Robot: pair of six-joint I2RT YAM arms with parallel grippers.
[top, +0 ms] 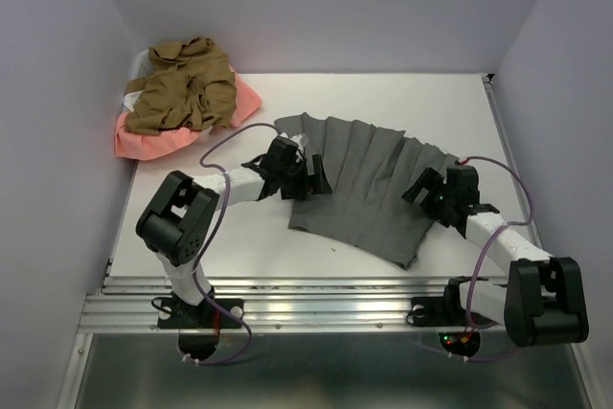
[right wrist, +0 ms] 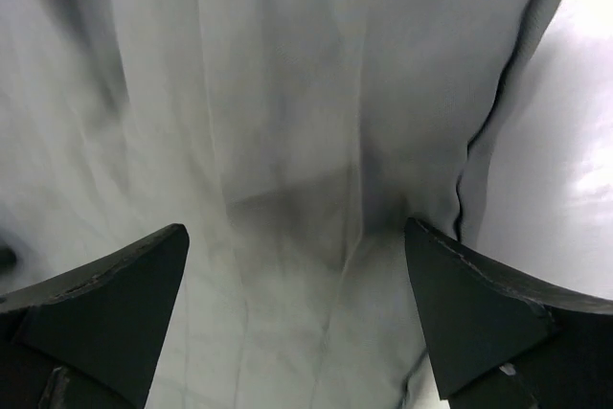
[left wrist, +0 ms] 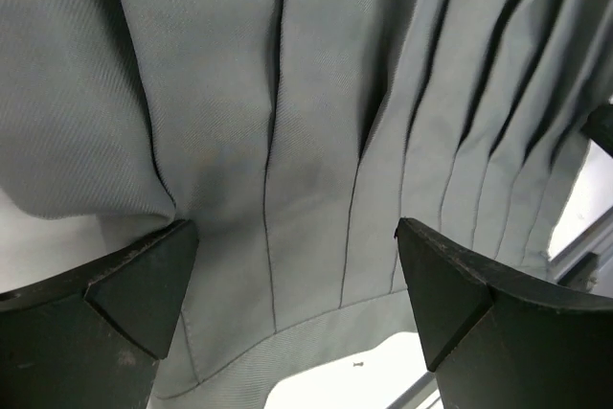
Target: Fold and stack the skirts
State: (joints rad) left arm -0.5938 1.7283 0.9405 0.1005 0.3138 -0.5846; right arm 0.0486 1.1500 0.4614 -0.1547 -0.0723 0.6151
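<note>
A grey pleated cloth skirt [top: 369, 184] lies spread on the white desk [top: 431, 102]. The left jaws and right jaws stand apart over it.

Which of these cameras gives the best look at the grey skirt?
The top external view: it shows almost the whole grey skirt spread on the table. The left wrist view shows only a close-up of its pleats; the right wrist view, only a blurry patch with one edge.
</note>
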